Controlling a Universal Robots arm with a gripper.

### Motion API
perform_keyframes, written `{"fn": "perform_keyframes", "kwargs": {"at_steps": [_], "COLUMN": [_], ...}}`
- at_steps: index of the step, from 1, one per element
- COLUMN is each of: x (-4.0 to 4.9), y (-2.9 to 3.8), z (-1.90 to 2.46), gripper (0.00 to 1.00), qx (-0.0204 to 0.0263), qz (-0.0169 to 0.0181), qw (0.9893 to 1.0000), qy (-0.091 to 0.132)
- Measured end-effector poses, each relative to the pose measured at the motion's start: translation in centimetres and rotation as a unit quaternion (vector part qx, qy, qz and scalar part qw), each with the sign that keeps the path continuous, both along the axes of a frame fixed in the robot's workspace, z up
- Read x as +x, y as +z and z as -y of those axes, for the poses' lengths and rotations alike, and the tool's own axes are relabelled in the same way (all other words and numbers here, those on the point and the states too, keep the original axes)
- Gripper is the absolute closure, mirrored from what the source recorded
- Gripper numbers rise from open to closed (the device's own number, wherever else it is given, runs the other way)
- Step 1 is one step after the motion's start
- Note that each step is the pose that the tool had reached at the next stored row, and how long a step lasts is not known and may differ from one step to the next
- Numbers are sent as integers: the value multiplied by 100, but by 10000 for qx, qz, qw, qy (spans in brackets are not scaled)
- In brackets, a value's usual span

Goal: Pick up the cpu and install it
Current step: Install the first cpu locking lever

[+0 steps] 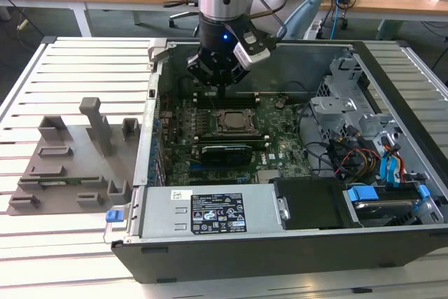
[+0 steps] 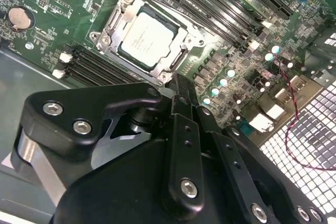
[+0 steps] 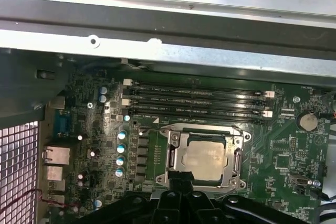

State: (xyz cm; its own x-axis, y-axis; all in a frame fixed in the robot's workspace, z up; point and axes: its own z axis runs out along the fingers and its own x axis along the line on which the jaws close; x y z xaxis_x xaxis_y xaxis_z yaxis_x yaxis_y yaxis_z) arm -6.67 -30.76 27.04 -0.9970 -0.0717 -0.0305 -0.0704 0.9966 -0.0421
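1. The gripper (image 1: pixel 222 91) hangs over the open case (image 1: pixel 392 243), just above the board (image 1: pixel 280 141); its fingers are closed.
2. The cpu (image 2: pixel 146 40) (image 3: pixel 206 158) lies flat in the socket (image 2: pixel 113 24), just below and beyond the gripper tip, apart from it.

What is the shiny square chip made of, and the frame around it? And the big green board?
The cpu looks like pale brushed metal on top, since it shines softly. The socket frame seems to be bare steel, bright at its edges. The motherboard looks like green lacquered circuit board, probably fibreglass, though the pictures cannot settle that.
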Motion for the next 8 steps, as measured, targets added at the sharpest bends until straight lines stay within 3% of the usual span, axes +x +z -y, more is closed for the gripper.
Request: {"fn": "perform_keyframes", "kwargs": {"at_steps": [8], "x": [-118], "y": [-6], "z": [0], "gripper": [89], "qx": [0], "qz": [0], "qw": [10000], "qy": [0]}}
